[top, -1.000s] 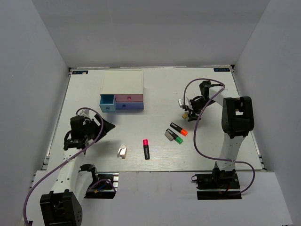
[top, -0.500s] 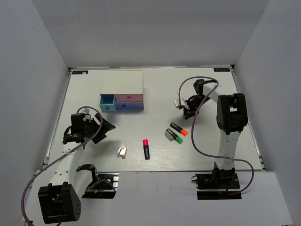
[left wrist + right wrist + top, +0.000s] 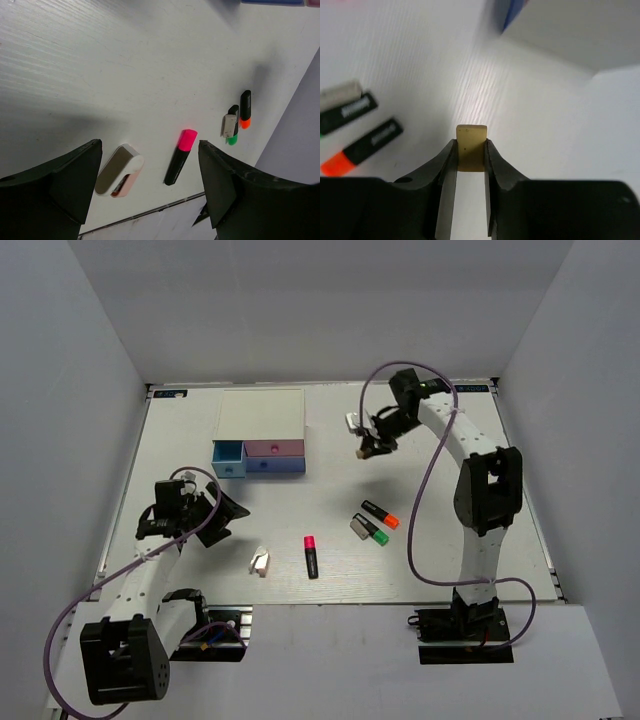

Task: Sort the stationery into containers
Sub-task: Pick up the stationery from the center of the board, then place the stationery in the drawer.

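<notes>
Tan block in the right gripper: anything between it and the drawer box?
Nothing visible. The right gripper holds the tan block beside the drawer box, with only bare table between them. The orange highlighter and green highlighter lie nearer the arm bases, off that line.

Tan block (image 3: pixel 472 145): gripped upright between right pincer (image 3: pixel 471 157) fingers. Orange-capped highlighter (image 3: pixel 380 514), green-capped highlighter (image 3: pixel 372 531): flat, side by side, base side of that pincer. Pink-capped highlighter (image 3: pixel 180 156), white clip (image 3: pixel 120 170): flat, ahead of left pincer (image 3: pixel 150 146). Drawer box (image 3: pixel 260 415): left of right pincer
</notes>
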Robot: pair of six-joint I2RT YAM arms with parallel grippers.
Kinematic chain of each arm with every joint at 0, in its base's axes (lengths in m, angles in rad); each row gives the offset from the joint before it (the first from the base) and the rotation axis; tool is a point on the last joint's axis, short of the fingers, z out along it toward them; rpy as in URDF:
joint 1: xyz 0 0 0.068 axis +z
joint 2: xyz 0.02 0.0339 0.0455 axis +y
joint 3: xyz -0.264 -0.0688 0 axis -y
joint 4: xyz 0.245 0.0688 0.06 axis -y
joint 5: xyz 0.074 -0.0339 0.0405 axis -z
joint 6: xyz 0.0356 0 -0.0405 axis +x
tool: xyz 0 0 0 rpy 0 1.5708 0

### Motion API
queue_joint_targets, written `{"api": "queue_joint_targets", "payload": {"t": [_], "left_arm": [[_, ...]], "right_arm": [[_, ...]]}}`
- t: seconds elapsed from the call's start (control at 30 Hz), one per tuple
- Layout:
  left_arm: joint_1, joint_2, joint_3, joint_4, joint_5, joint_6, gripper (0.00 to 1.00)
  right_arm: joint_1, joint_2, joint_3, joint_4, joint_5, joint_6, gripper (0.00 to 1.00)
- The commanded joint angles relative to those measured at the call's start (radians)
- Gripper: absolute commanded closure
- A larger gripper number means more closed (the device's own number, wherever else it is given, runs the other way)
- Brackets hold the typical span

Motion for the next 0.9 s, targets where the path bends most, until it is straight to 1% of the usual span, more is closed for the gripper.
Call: {"api": "queue_joint_targets", "payload": {"t": [0.0, 0.03, 0.07, 0.13, 0.17, 0.2, 0.23, 0.3, 0.33, 0.5, 0.63, 0.67, 0.77, 0.87], "left_arm": [[-0.009, -0.003, 0.035, 0.008, 0.023, -0.004, 0.12], [-0.009, -0.003, 0.035, 0.008, 0.023, -0.004, 0.12], [-0.009, -0.014, 0.035, 0.008, 0.023, -0.004, 0.12], [-0.009, -0.025, 0.035, 0.008, 0.023, -0.004, 0.12], [-0.009, -0.038, 0.035, 0.008, 0.023, -0.013, 0.12], [-0.009, -0.048, 0.026, 0.008, 0.023, -0.013, 0.12], [-0.009, -0.066, 0.014, 0.008, 0.023, -0.013, 0.12], [-0.009, -0.084, 0.000, 0.008, 0.032, -0.024, 0.12], [-0.009, -0.100, -0.012, 0.008, 0.032, -0.024, 0.12], [-0.009, -0.135, -0.032, -0.012, 0.032, -0.033, 0.12], [-0.009, -0.154, -0.042, -0.012, 0.032, -0.033, 0.12], [-0.009, -0.154, -0.042, -0.012, 0.032, -0.033, 0.12], [-0.009, -0.163, -0.042, -0.021, 0.032, -0.033, 0.12], [-0.009, -0.172, -0.042, -0.032, 0.032, -0.033, 0.12]], "right_arm": [[0.135, -0.086, 0.117, 0.078, -0.145, 0.226, 0.96], [0.151, -0.086, 0.142, 0.109, -0.148, 0.265, 0.96], [0.184, -0.086, 0.151, 0.136, -0.151, 0.373, 0.98], [0.237, -0.086, 0.185, 0.292, -0.150, 0.450, 0.98], [0.279, -0.081, 0.188, 0.383, -0.145, 0.574, 0.98], [0.295, -0.084, 0.197, 0.426, -0.127, 0.618, 0.98], [0.310, -0.075, 0.194, 0.566, -0.121, 0.654, 0.98], [0.358, -0.069, 0.196, 0.658, -0.099, 0.806, 1.00], [0.369, -0.046, 0.199, 0.772, -0.073, 0.893, 1.00], [0.471, 0.009, 0.242, 0.942, -0.010, 1.010, 1.00], [0.522, 0.064, 0.246, 1.074, 0.020, 1.078, 0.96], [0.527, 0.072, 0.246, 1.156, 0.034, 1.090, 0.96], [0.557, 0.118, 0.252, 1.250, 0.059, 1.187, 0.96], [0.579, 0.163, 0.265, 1.331, 0.100, 1.229, 0.96]]}}
